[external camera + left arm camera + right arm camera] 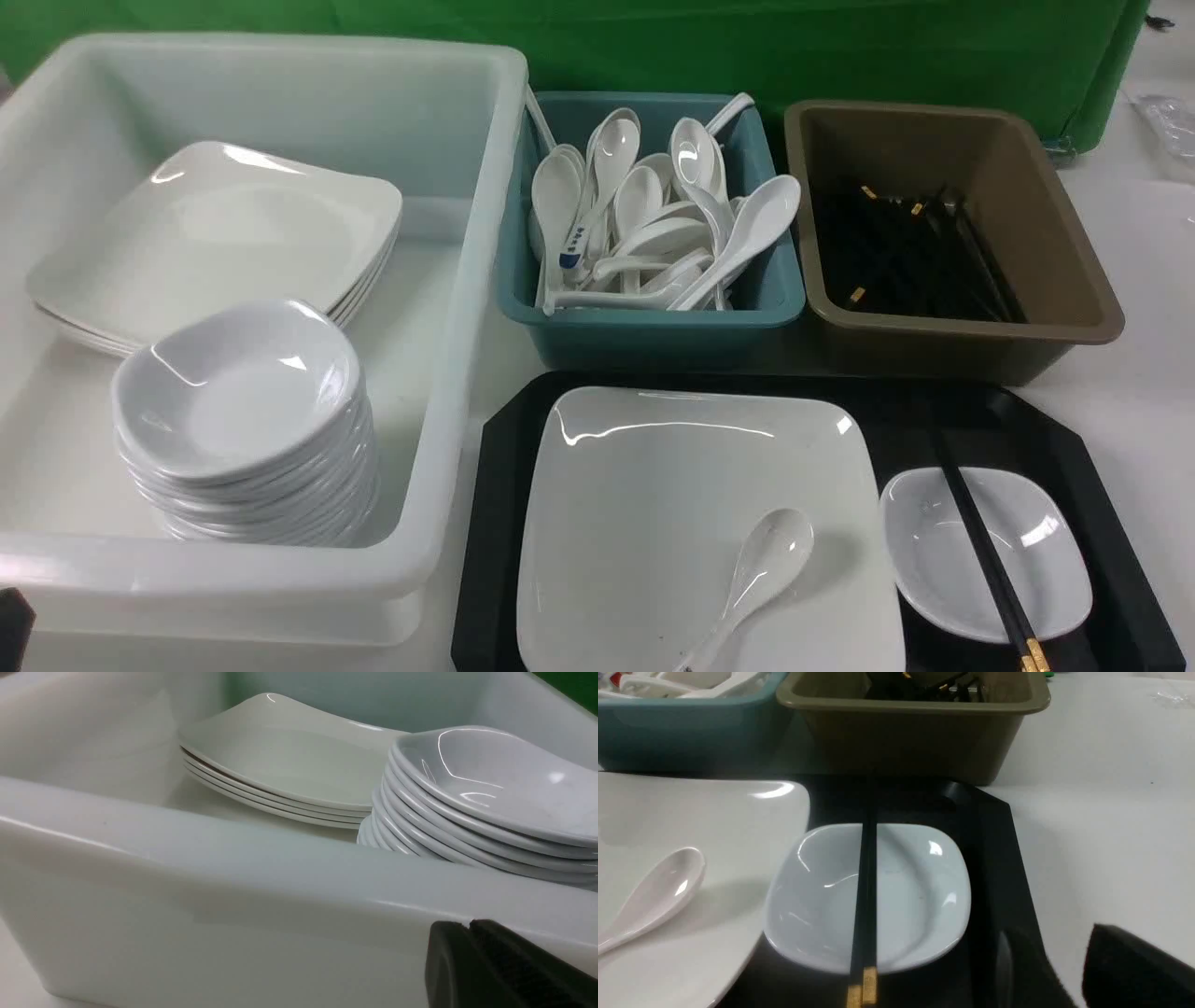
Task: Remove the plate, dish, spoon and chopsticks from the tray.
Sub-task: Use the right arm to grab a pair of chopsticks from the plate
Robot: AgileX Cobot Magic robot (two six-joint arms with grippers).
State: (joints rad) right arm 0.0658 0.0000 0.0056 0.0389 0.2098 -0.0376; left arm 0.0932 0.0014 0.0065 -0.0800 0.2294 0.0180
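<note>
Nearest to the robot, the left gripper [469, 928] has its black fingers pressed together with nothing between them. It hangs just outside the near wall of the white tub [448, 373]. The right gripper [1057, 938] stands with its fingers apart and empty, over the right near corner of the black tray [1102, 523].

The tray lies on the white table [1148, 392] along its near edge. The large square plate [653, 504] fills the tray's left and middle. The white soup spoon [766, 560] rests on the plate's near right part, bowl up, with its handle pointing toward the near edge. Just beside the plate's right edge, the small sauce dish [1036, 560] sits on the tray's right side. The black chopsticks [980, 551] lie side by side across the dish, gold tips at the tray's near edge and the other ends toward its far edge.

To the left, inside the tub, a stack of small dishes [243, 401] stands by the near wall, with a stack of square plates [224, 233] behind it.

Beyond the tray's far edge stands a teal bin [653, 327] full of white spoons, one of them a blue-marked spoon [571, 245]. To its right is a brown bin [1074, 308] holding black chopsticks. A green backdrop [747, 47] closes the far side.
</note>
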